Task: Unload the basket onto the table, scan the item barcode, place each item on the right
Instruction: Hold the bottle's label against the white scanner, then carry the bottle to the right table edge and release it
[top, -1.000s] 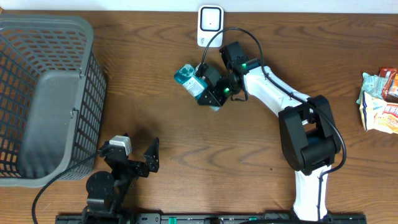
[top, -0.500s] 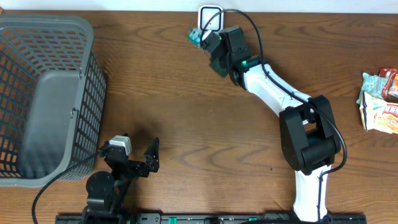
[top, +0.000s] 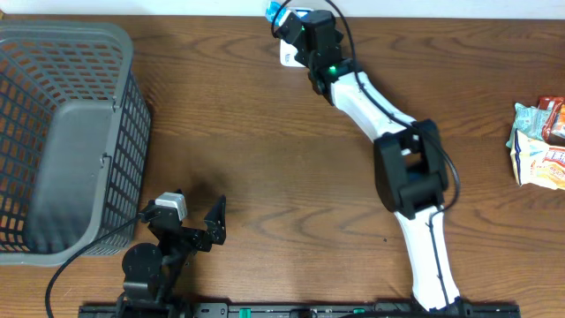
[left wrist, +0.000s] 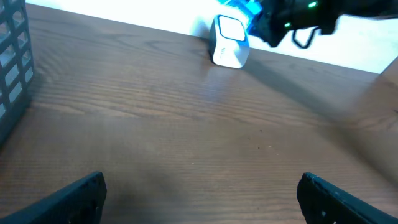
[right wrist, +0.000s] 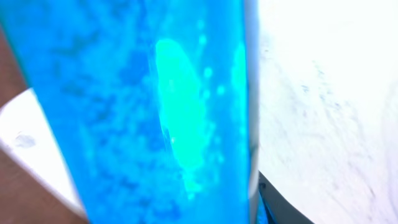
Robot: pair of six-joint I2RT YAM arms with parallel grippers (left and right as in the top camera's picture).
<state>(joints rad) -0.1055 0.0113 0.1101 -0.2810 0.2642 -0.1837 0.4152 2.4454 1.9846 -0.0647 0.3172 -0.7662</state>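
The item is a blue packet, held in the air at the table's far edge with my right gripper shut on it. It hangs just above the white scanner, which the arm partly hides. In the left wrist view the scanner stands upright with the item at its top. In the right wrist view the item fills the frame, blurred; no barcode can be made out. My left gripper rests open at the near left, its fingers wide apart over bare wood.
A grey mesh basket takes up the left side of the table. Several snack packets lie at the right edge. The right arm stretches diagonally from the near edge to the scanner.
My right gripper has carried the item from the middle of the table up and back to the scanner. The left arm has not moved.
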